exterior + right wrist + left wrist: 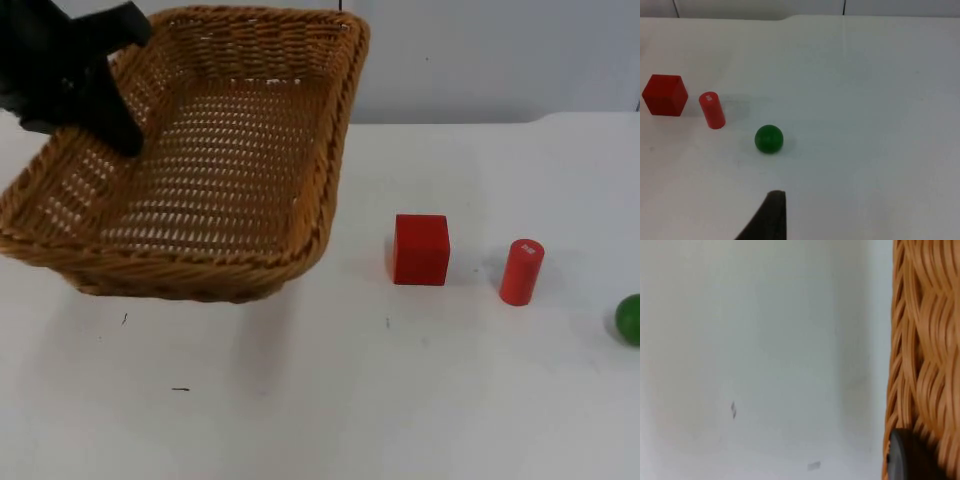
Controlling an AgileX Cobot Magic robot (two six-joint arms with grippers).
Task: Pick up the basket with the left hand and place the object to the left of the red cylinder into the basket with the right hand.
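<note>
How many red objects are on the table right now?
2: a cube right of the basket, and a cylinder just right of the cube. None seem hidden.

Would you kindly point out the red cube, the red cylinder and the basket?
red cube (420, 250), top view, front face.
red cylinder (521, 272), top view, side wall.
basket (180, 270), top view, near rim.

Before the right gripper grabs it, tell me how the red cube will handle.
The red cube rests flat on the table, so it probably won't roll. Its parallel faces should suit a two-finger pinch. It looks solid and painted, perhaps slightly slick.
</note>
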